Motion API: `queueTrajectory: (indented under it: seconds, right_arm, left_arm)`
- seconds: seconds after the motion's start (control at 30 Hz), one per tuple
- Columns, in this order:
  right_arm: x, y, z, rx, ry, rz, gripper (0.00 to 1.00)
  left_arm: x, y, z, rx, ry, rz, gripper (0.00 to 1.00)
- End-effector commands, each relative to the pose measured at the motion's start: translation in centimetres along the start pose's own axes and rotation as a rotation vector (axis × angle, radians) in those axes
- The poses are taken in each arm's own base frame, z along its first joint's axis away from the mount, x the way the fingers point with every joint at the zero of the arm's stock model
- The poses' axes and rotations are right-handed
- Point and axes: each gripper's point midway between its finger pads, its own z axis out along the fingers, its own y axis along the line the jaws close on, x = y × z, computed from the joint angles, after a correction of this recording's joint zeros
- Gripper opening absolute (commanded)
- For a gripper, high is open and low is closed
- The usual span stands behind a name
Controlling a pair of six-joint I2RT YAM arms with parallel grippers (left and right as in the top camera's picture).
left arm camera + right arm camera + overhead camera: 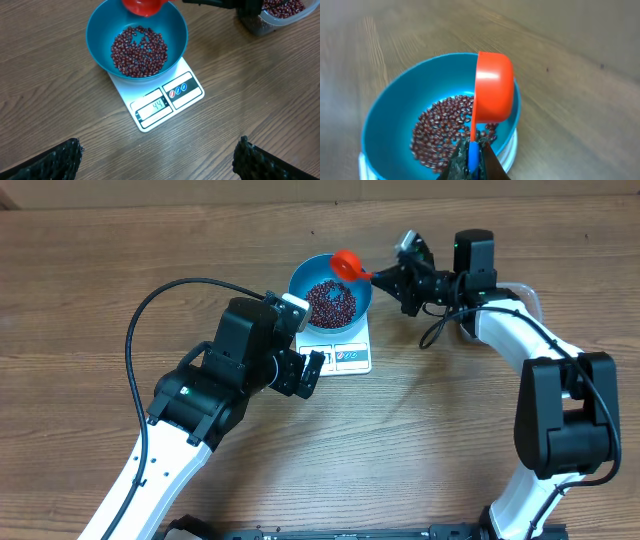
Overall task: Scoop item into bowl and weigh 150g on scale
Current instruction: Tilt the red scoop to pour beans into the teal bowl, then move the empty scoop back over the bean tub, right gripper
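A blue bowl (294, 285) stands on the white scale (352, 357), holding a layer of dark red beans (331, 302). The scale's display (152, 107) reads 44. My right gripper (474, 162) is shut on the blue handle of a red scoop (494, 87). The scoop is tipped on its side above the bowl's far rim (390, 115), and no beans show in it. My left gripper (157, 160) is open and empty, well above the wood just in front of the scale (165, 105). In the overhead view it (312, 372) sits at the scale's front left corner.
A clear plastic tub (282, 12) holding more beans stands to the right of the bowl, partly under my right arm (500, 320). A black cable (160, 300) loops over the table to the left. Bare wood surrounds the scale.
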Motion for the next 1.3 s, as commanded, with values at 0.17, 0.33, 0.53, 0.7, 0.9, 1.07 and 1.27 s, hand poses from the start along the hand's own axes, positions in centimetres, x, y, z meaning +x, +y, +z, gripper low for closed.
queueTrajectory:
  seconds: [0.17, 0.33, 0.53, 0.7, 0.9, 1.07, 1.27]
  right_arm:
    - [-2.4, 1.3, -2.0, -0.039, -0.034, 0.261, 0.04]
    - [-4.2, 2.2, -3.5, -0.012, -0.038, 0.333, 0.04]
    - [-7.2, 4.2, -6.2, 0.017, -0.056, 0.325, 0.04]
    - [-8.3, 3.8, -8.6, 0.174, -0.048, 0.386, 0.04]
    - [-8.1, 4.2, -11.4, 0.326, -0.009, 0.444, 0.04]
    - [-6.1, 3.4, -14.2, 0.527, 0.077, 0.488, 0.04]
    - [-3.5, 2.2, -17.9, 0.764, 0.219, 0.532, 0.04]
  left_arm:
    - [0.4, 0.1, 0.4, 0.004, 0.012, 0.018, 1.0]
    - [0.4, 0.1, 0.4, 0.004, 0.012, 0.018, 1.0]
    - [0.4, 0.1, 0.4, 0.004, 0.011, 0.018, 0.99]
    - [0.4, 0.1, 0.4, 0.004, 0.012, 0.018, 1.0]
    - [0.4, 0.1, 0.4, 0.004, 0.012, 0.018, 1.0]
    - [0.4, 0.1, 0.4, 0.004, 0.012, 0.018, 1.0]
    - [0.4, 0.1, 0.4, 0.004, 0.012, 0.018, 0.99]
